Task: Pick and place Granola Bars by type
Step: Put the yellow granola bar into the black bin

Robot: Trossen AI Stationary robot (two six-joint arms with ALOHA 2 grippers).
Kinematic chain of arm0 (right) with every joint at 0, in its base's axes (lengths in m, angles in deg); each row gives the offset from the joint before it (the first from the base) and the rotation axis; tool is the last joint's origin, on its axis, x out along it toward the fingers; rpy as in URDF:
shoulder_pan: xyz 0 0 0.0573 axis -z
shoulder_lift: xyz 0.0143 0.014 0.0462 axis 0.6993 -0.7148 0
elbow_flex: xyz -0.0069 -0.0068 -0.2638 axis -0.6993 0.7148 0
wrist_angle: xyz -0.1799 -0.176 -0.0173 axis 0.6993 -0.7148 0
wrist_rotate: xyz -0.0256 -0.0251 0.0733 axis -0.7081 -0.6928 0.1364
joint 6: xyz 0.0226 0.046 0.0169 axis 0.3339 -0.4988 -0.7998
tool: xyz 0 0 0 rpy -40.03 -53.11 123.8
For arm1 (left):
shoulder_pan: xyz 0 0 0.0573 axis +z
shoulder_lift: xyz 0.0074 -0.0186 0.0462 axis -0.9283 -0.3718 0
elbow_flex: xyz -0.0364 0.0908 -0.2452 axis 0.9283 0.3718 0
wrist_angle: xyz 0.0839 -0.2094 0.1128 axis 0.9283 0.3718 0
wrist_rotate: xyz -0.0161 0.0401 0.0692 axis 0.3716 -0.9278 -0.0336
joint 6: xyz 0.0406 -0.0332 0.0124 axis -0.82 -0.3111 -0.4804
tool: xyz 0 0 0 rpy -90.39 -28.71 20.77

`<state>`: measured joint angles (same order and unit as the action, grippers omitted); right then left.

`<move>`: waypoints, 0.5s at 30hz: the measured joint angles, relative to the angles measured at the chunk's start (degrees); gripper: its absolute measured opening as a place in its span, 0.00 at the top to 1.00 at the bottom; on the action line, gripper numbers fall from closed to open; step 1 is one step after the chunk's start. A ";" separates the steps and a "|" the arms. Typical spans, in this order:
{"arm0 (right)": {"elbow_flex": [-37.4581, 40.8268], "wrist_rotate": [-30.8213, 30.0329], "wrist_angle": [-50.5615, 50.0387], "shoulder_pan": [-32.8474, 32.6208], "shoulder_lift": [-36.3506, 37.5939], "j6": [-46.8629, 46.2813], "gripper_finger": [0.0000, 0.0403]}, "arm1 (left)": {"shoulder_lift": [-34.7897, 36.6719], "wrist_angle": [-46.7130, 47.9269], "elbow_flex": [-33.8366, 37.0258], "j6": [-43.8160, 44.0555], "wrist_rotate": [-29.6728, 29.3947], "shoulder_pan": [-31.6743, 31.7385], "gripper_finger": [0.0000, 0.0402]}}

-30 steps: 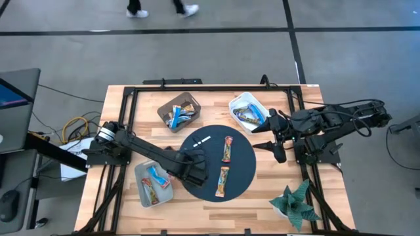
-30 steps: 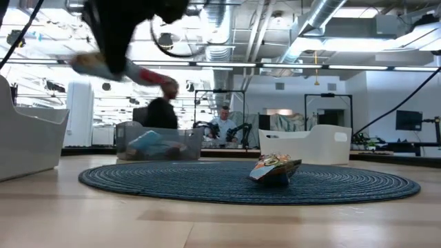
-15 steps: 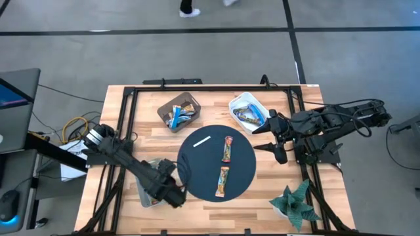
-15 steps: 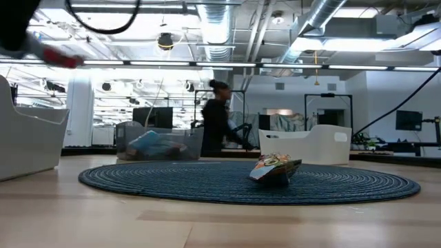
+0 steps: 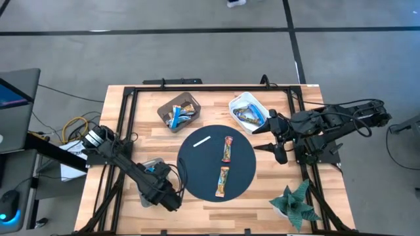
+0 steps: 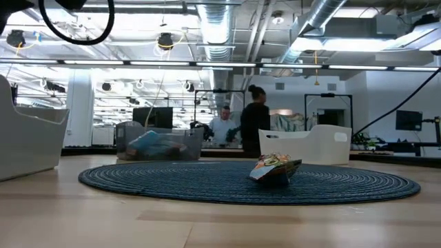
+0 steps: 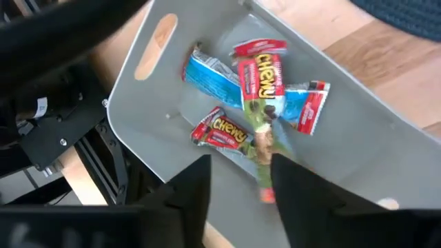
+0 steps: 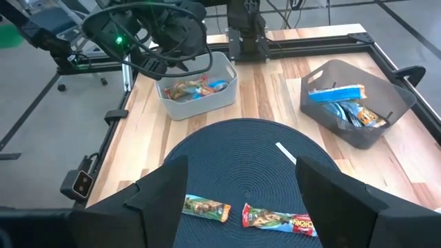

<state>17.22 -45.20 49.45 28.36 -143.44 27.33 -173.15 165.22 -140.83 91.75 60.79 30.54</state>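
Observation:
Two granola bars [image 5: 228,149] [image 5: 223,181] lie flat on the round dark mat [image 5: 246,172], beside a thin white stick [image 5: 201,140]. My left gripper [image 7: 241,193] hangs open over the grey bin [image 7: 358,138] at the table's near left. That bin holds red bars [image 7: 224,131] and a blue one [image 7: 210,76]. A long red bar [image 7: 262,83] lies over them, its blurred end [image 7: 265,186] between my fingers. My right gripper [image 8: 244,207] stands open above the table's right side, with nothing in it. My left gripper points down into the bin, and its fingers stand apart on either side of the long red bar's near end [image 7: 265,186]. Whether one finger [image 7: 296,182] touches the wrapper, I cannot tell.
A brown bin [image 5: 178,111] with blue and brown bars stands at the far left and a white bin [image 5: 248,111] with bars at the far right. A green plant [image 5: 295,203] sits at the near right corner. People move in the room beyond the table.
My left gripper has swung from above the mat toward the table's near left corner, carrying a red bar, and now hangs over the grey bin. The bar has left the low view. A person has walked across the room behind.

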 joint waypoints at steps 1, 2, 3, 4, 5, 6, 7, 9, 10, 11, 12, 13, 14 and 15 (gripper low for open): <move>0.00 0.00 0.04 0.00 0.00 0.02 0.36 | 0.00 0.01 0.00 -0.27 0.02 0.00 0.60; 0.00 0.00 0.10 0.00 -0.18 0.02 0.36 | 0.00 0.03 0.00 -0.81 0.12 0.00 0.57; -0.02 0.05 0.31 0.00 -0.84 0.07 0.36 | 0.00 0.05 -0.05 -1.46 0.19 0.00 0.55; -0.08 0.26 0.53 0.00 -1.52 0.49 0.36 | 0.00 0.12 -0.34 -2.17 -0.11 0.00 0.53; -0.09 0.96 0.52 0.02 -2.46 1.30 0.36 | 0.07 0.08 -0.88 -3.13 -0.97 -0.02 0.51; -0.06 2.13 0.45 0.01 -3.60 2.31 0.36 | 0.17 0.10 -1.66 -3.80 -2.20 -0.04 0.49; -0.04 3.56 0.55 0.00 -4.96 3.34 0.36 | 0.26 0.10 -2.59 -4.24 -3.98 -0.04 0.48; -0.04 5.91 1.51 0.00 -7.73 5.14 0.36 | 0.26 0.05 -4.79 -5.00 -8.60 -0.04 0.46; -0.04 6.47 2.00 0.00 -9.21 5.96 0.36 | 0.27 0.02 -6.03 -5.58 -11.27 -0.03 0.46; -0.04 6.78 2.57 0.00 -10.72 6.76 0.36 | 0.32 0.03 -7.18 -6.19 -13.87 -0.01 0.45; -0.04 6.78 3.48 0.02 -12.22 7.81 0.36 | 0.37 0.05 -8.16 -6.65 -16.26 0.00 0.45; -0.04 6.78 4.37 0.29 -13.61 8.92 0.36 | 0.37 0.10 -9.19 -7.04 -18.57 0.00 0.45; -0.04 6.79 5.18 0.62 -14.94 10.20 0.36 | 0.37 0.04 -9.95 -7.40 -20.45 0.00 0.45; -0.04 7.15 6.30 1.05 -16.37 11.53 0.36 | 0.37 0.06 -10.57 -7.96 -21.79 0.00 0.45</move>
<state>17.17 -38.05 55.75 29.42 -159.81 38.86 -172.78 165.27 -151.41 83.79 39.00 30.54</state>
